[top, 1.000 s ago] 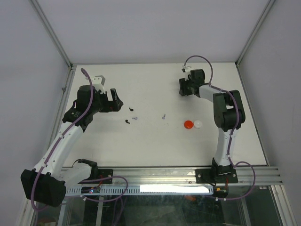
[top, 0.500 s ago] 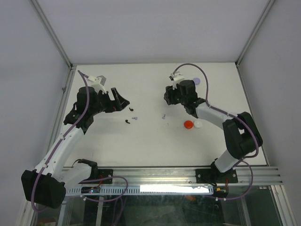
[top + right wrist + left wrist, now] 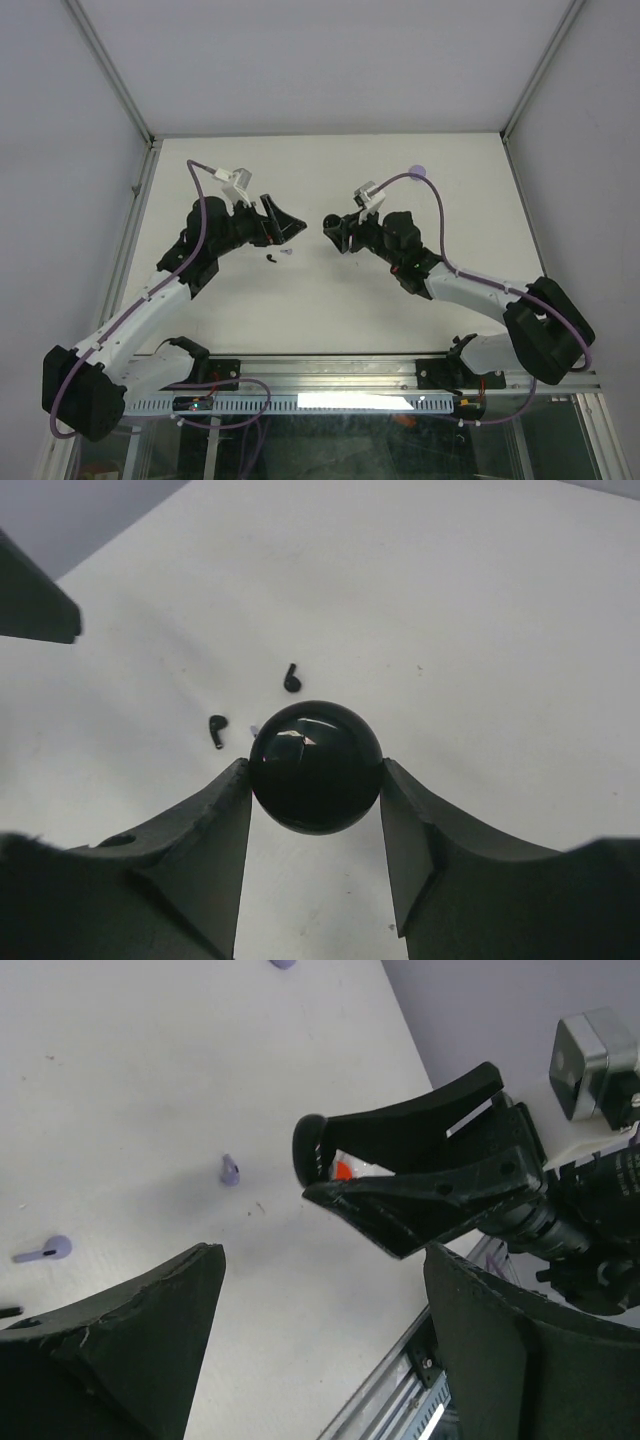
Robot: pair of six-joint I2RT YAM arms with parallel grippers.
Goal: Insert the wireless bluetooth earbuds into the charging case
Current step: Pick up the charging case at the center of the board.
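Swinging inward, the right gripper has carried the pinched black charging case near two black earbuds. The left gripper, jaws spread, faces the case, probably to take it.

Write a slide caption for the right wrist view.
Right fingers clamp a round black charging case over the white table, two black earbuds lying beyond.

We see the right claw, with its black round case, swung from the far right of the desk to its middle; the left claw has shifted right, facing it.
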